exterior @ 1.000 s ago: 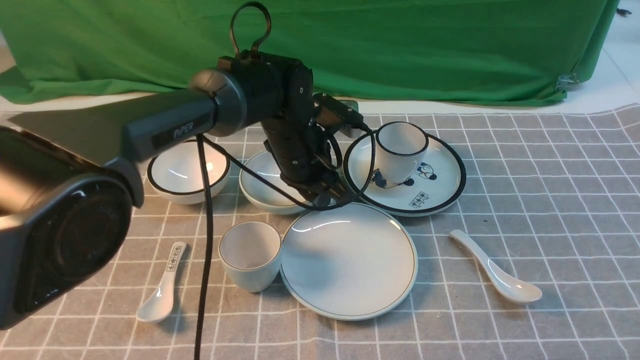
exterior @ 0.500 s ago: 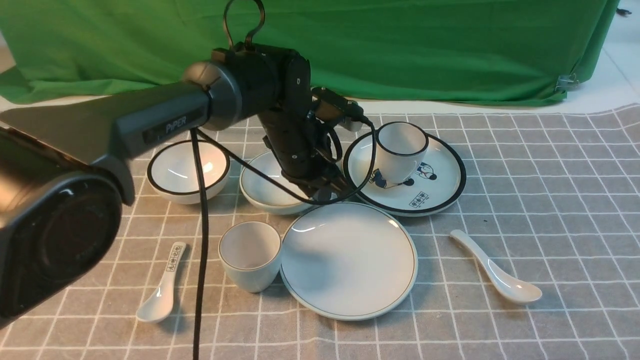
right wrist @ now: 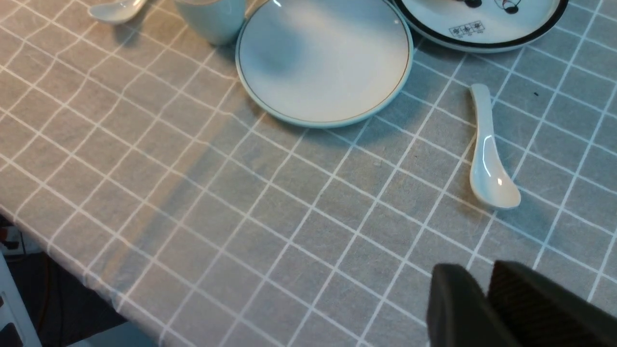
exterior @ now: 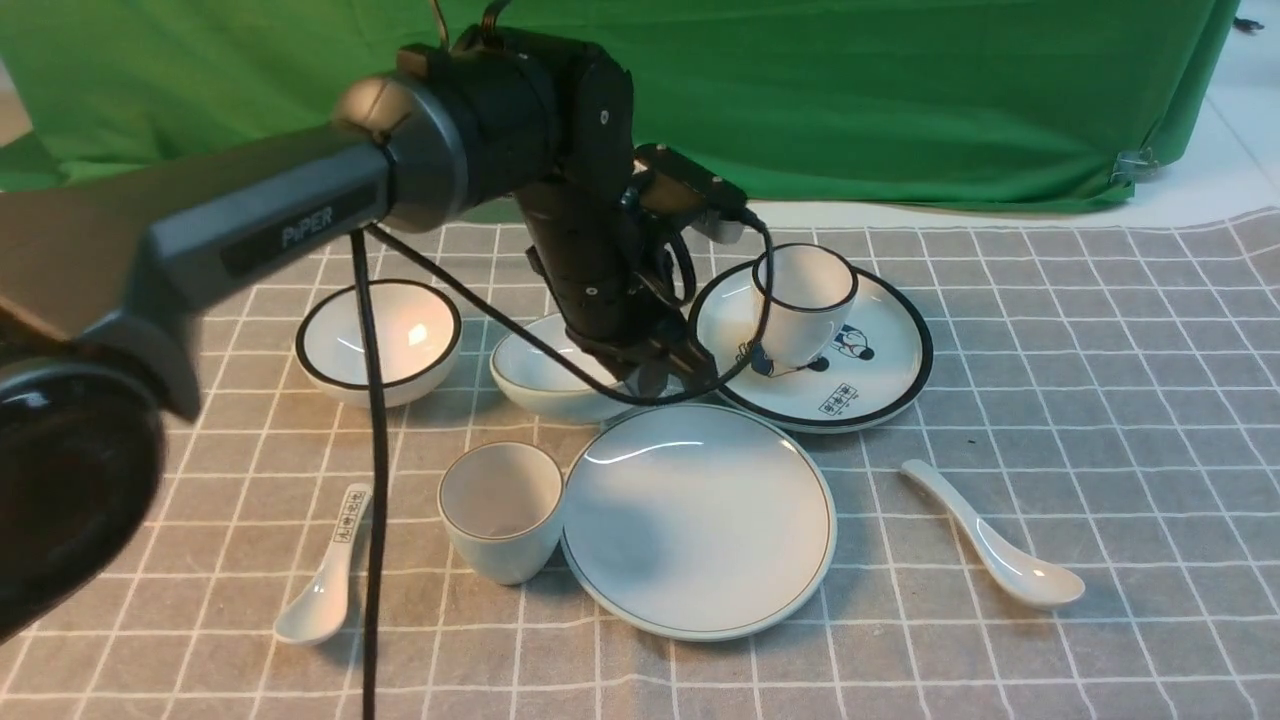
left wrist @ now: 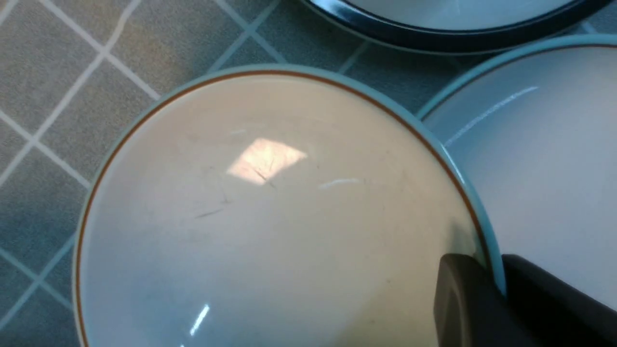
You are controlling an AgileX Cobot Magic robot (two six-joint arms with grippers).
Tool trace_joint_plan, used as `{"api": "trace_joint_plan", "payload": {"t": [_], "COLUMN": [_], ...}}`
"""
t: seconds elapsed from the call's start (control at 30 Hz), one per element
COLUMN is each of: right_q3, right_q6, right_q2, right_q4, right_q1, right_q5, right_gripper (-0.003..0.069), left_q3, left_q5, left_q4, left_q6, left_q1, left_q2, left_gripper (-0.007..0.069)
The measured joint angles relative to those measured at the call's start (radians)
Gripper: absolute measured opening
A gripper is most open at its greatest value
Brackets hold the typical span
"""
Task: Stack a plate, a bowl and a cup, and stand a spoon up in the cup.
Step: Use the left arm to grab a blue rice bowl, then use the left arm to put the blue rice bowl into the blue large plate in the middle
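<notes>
Cloth [exterior: 1050,400]: bowl [left wrist: 270,217] in left end effector [left wrist: 491,277]

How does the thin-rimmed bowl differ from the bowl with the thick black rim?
The thin-rimmed bowl carries only a fine dark rim line; the black-rimmed bowl has a bold black band. The thin-rimmed bowl is shallower, the black-rimmed bowl deeper. The left gripper has its jaws closed over the thin-rimmed bowl's rim; the black-rimmed bowl stands free. Both are pale, round and empty.

Staged studio, green backdrop [exterior: 900,100], checked tablecloth [exterior: 1100,400]
</notes>
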Motion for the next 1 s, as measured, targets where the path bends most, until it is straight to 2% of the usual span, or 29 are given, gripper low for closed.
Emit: {"api": "trace_joint_plan", "payload": {"t": [0.23,0.47,0.6,0.77,1.0], "right_q3": [0.0,0.0,0.0,0.0,0.0], "right_q6": [-0.002,-0.002,-0.002,-0.002,-0.002], "right_q2": [0.0,0.0,0.0,0.0,0.0], "right_q4": [0.0,0.0,0.0,0.0,0.0], "right_q1": [0.0,0.0,0.0,0.0,0.0], "right_q5": [0.024,0.024,0.024,0.024,0.024], "right_gripper": [0.0143,0.0142,0.0142,0.0142,0.0142], "left_q3": [0.204,0.342,0.365,0.366,0.366], "left_q5": [-0.058,-0.186,-0.245,-0.272,-0.277], "left_q4": [0.019,0.017,0.032,0.096,0.104], "left_q6": [-0.052,-0.036,-0.031,-0.026,-0.005], "left_q1": [-0.145,-0.248,-0.267,-0.267,-0.267], "left_q2": [-0.178,-0.191,-0.162,-0.126,-0.106], "left_gripper": [0.0028,0.0028,0.0028,0.0028,0.0037]}}
